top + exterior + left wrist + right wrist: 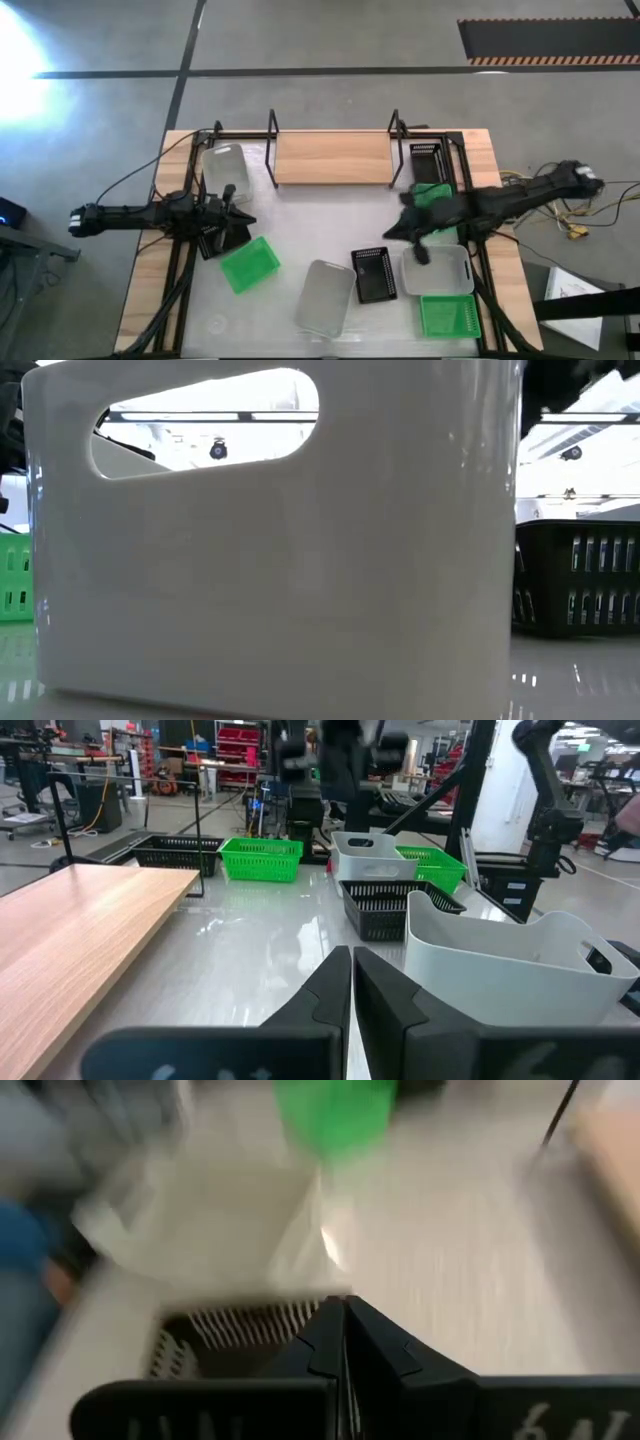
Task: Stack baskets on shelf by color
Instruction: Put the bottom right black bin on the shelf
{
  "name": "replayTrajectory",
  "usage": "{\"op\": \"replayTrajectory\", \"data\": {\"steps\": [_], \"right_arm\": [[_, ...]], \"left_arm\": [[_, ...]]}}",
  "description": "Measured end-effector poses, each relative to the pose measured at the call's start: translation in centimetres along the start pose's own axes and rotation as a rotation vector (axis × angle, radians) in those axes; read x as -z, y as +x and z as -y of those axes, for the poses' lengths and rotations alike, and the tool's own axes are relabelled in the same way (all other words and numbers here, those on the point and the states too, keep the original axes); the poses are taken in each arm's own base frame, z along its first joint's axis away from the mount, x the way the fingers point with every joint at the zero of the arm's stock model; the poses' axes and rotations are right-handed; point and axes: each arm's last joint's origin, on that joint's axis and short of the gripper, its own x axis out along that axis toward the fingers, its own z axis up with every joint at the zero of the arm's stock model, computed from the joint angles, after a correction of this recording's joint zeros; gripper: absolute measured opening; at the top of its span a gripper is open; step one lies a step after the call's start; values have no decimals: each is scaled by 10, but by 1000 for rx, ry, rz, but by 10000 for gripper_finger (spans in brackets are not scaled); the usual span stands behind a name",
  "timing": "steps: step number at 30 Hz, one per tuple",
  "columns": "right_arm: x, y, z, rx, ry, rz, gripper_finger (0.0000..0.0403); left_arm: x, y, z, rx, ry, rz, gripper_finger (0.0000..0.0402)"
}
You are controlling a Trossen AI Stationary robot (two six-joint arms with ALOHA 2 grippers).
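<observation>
I see the shelf [333, 158], a light-wood plank w/ black wire uprights, bare, at 12 o'clock on the worktop [300, 232]. Baskets are spread out: a white one [226, 167] just off the shelf's 9 o'clock end, a black one [427, 160] off its 3 o'clock end, a green one [249, 264] at approx 8 o'clock, a white one [327, 297] at 6 o'clock w/ a black one [375, 274] beside it, then white [438, 270] and green [449, 316] at 4–5 o'clock. No readable writing on any. Left end effector [350, 982] sits at 9 o'clock, fingers together, holding nothing. Right end effector [343, 1332] hangs over the white basket at 4 o'clock, fingers together too. That front white basket [275, 530] blocks nearly the whole low view.
</observation>
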Motion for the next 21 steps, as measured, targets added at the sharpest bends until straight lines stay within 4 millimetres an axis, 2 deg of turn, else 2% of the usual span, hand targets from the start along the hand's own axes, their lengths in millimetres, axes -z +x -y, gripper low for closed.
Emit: {"op": "replayTrajectory", "data": {"steps": [2,5,8,16,21], "right_arm": [[-2,14,-10,27,-19,-147,9],[-19,30,-26,53,-26,-247,18],[-19,51,-40,74,-47,-411,43],[-38,91,-91,47,-161,-592,156],[-44,102,-126,7,-211,-611,198]], "left_arm": [[0,0,0,0,0,0,0],[0,0,0,-1,0,0,0],[0,0,0,0,0,-3,0],[1,0,0,-1,-1,-9,0],[1,1,0,-1,-1,-12,0]]}}
